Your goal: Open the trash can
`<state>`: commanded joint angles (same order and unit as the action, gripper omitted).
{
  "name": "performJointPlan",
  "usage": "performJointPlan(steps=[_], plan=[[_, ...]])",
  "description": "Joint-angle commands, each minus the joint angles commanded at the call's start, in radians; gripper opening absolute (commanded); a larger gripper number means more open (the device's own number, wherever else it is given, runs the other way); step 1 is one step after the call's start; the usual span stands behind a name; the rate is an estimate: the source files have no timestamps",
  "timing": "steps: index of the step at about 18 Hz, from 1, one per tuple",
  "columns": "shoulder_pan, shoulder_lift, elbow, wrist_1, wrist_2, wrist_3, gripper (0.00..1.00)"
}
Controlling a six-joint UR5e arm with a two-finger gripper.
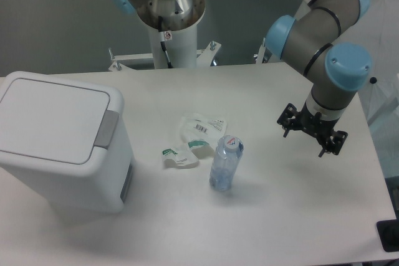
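A white table [293, 210] carries three things, all left of the fingers [324, 149]. Nearest them stands a clear bottle [225, 163], with a crumpled wrapper [193, 138] just beyond it. Farthest off sits the trash can [59, 138], lid down.

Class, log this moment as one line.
trash can: lid shut | gripper: far right, empty, apart from can | bottle: upright, mid-table
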<state>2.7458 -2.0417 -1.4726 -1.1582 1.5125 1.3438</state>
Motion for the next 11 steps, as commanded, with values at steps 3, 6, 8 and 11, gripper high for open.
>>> performJointPlan(steps=[3,6,8,11], plan=[[0.002,0.0,0.0,-0.002,0.0,0.0,1.0],[0.005,0.002,-0.003,-0.003,-0.002,0.0,1.0],[0.015,0.014,-0.006,-0.006,0.002,0.0,1.0],[0.032,0.067,-0.029,-0.02,0.0,-0.012,1.0]])
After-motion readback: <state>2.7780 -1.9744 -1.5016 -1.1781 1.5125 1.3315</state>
